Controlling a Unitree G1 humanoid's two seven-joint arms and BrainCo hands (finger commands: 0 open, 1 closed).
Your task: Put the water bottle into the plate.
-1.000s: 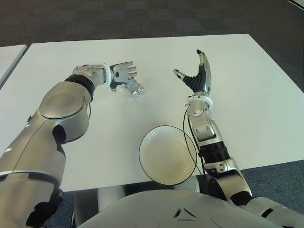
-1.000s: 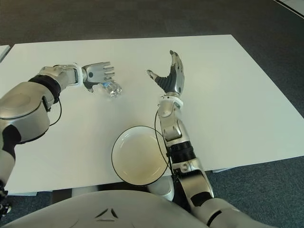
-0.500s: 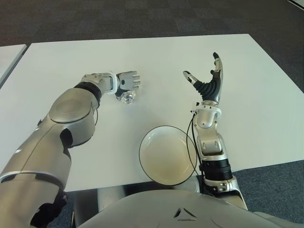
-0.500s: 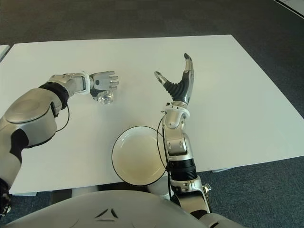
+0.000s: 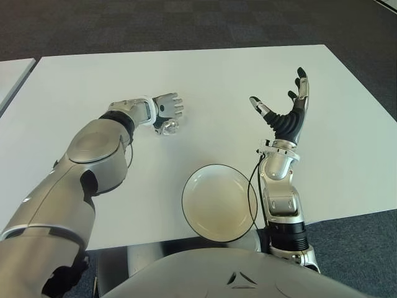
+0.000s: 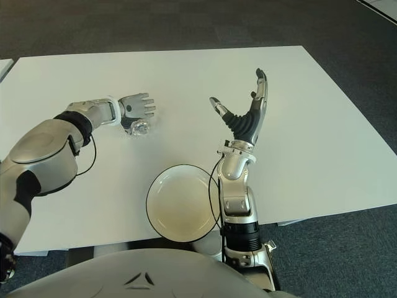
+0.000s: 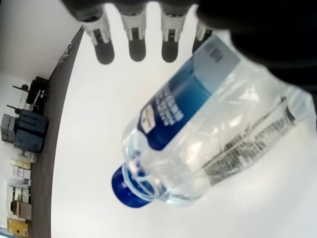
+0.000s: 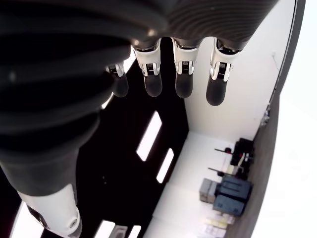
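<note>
The clear water bottle (image 5: 167, 128) with a blue label and blue cap lies on its side on the white table (image 5: 211, 74), left of centre. My left hand (image 5: 166, 106) is down at table level beside it with fingers stretched out straight. In the left wrist view the bottle (image 7: 198, 134) lies in front of the palm, and the fingertips (image 7: 137, 47) reach past it without curling round. The white plate (image 5: 217, 205) with a dark rim sits near the table's front edge. My right hand (image 5: 282, 108) is raised to the right of the plate, fingers spread upward, holding nothing.
Dark carpet surrounds the table on the far and right sides. A second white table (image 5: 12, 74) shows at the far left edge. Bare tabletop lies between the bottle and the plate.
The bottle has swung from lying sideways to pointing toward me beside the left hand, which shifted slightly. My right hand has moved to the right and lifted a little.
</note>
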